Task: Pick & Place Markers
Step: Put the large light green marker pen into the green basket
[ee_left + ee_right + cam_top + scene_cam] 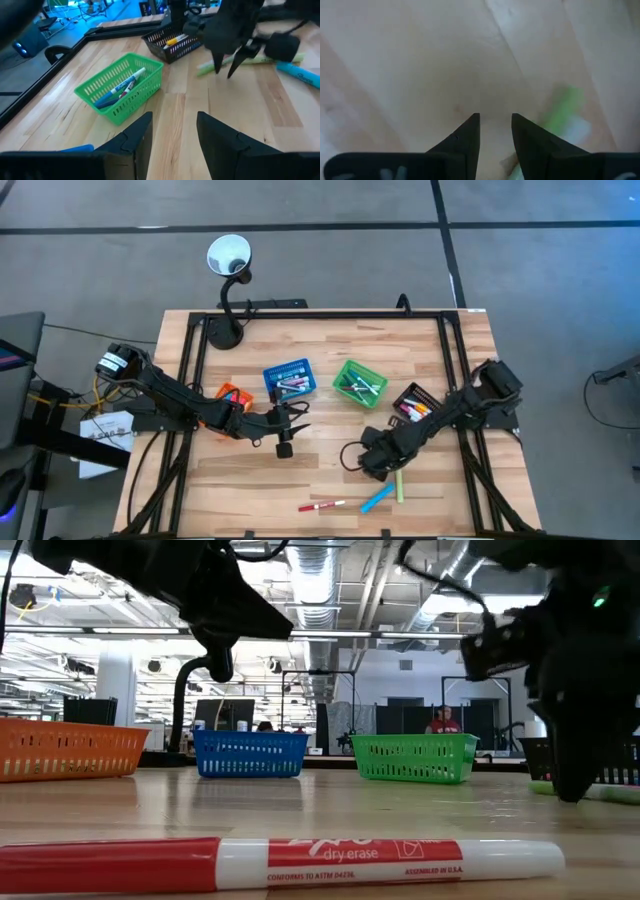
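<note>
While both arms reach over the wooden table, the contents stand as follows, placed relative to the green basket.

Right gripper: toward the table's front edge from the green basket, tips down at the wood. Its jaws stand a narrow gap apart with bare wood between them; nothing is held. A green marker lies just beside one finger, outside the gap.

Left gripper: to the left of the green basket, just in front of the blue basket. Its jaws stand open and hold nothing.

Markers loose on the table, all in front of the green basket: the green marker, a blue marker beside it, and a red-and-white marker farther left near the front edge.

Markers in baskets: several lie inside the green basket itself, several in the blue basket to its left, and several in the black basket to its right.

Orange basket: far left of the green basket, partly under the left arm; contents cannot be told.
</note>
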Motion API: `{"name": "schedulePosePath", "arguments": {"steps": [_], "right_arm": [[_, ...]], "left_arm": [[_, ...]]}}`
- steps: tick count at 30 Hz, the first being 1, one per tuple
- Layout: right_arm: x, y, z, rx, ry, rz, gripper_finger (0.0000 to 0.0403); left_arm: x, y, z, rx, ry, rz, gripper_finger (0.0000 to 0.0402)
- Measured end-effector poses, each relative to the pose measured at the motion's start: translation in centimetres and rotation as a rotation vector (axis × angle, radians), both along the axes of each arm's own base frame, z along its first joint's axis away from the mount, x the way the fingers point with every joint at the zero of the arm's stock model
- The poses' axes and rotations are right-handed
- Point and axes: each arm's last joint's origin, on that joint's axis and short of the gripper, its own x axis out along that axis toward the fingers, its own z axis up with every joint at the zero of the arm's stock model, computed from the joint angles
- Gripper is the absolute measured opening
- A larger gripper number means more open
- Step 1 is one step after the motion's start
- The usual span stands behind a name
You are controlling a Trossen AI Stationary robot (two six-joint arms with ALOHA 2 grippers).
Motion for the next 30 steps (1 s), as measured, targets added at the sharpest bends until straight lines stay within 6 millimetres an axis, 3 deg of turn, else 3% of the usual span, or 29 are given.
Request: {"name": "schedulePosePath", "arguments": {"steps": [10,19,23,30], "right_arm": [[0.7,-1.4,-0.2,0.033,0.034,-0.056,0.0102],[0.5,-2.4,3.0,0.035,0.181,-0.245,0.0102],[0.2,-2.3,2.7,0.076,0.203,-0.387,0.0102],[-0.3,-2.9,1.5,0.039,0.191,-0.477,0.0102]], "left_arm": [[0.1,0.0,0.2,-0.010,-0.022,0.000,0.0150],[0.1,-0.1,0.4,-0.017,-0.038,0.000,0.0150],[0.1,-0.1,0.4,-0.017,-0.039,0.000,0.0150],[0.2,-0.1,0.4,-0.019,-0.044,0.000,0.0150]]}}
